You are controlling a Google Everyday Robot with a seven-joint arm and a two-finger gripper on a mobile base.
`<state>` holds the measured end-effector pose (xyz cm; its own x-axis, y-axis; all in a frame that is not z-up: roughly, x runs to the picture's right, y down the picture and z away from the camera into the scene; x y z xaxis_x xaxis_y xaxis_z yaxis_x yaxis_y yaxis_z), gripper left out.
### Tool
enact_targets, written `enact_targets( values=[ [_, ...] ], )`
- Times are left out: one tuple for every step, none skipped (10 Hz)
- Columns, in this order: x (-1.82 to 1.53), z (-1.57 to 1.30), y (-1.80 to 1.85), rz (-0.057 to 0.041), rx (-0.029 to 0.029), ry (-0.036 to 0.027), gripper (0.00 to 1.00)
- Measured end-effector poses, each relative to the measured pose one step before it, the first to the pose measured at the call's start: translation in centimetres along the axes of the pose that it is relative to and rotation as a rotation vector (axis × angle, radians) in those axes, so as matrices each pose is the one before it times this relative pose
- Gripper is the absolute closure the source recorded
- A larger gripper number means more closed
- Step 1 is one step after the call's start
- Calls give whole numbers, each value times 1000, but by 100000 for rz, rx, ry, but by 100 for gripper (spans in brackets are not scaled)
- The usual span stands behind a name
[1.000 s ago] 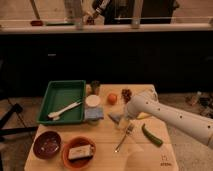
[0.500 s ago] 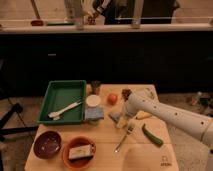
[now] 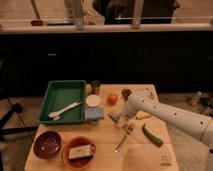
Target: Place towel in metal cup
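Your claw [image 3: 119,120] sat low over the wooden table [image 3: 150,155], just right of the folded blue-grey towel [image 3: 94,114]; parted or closed, you could not tell. The small dark metal cup [image 3: 95,86] stood farther back, beside the green plastic tray's [image 3: 62,95] far right corner, and the white arm [image 3: 170,116] ran off the right edge.
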<state>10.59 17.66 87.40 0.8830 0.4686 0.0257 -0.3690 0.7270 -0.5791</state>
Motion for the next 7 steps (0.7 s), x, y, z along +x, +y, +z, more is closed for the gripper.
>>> enact_targets(
  values=[
    [66,-91,34,-193,-13,-359,55],
    [26,-80,21,-423,-75,-269,63],
    [106,-118,30,-486,-140,-378,74],
    [183,-152,-30,-331,-112,-314,84],
    [194,-173,-33,-540,-144,-284,94],
    [142,-142,-15,-596,-142,-213,99],
    [134,-206,-39,-738,74,-250,100]
  ],
)
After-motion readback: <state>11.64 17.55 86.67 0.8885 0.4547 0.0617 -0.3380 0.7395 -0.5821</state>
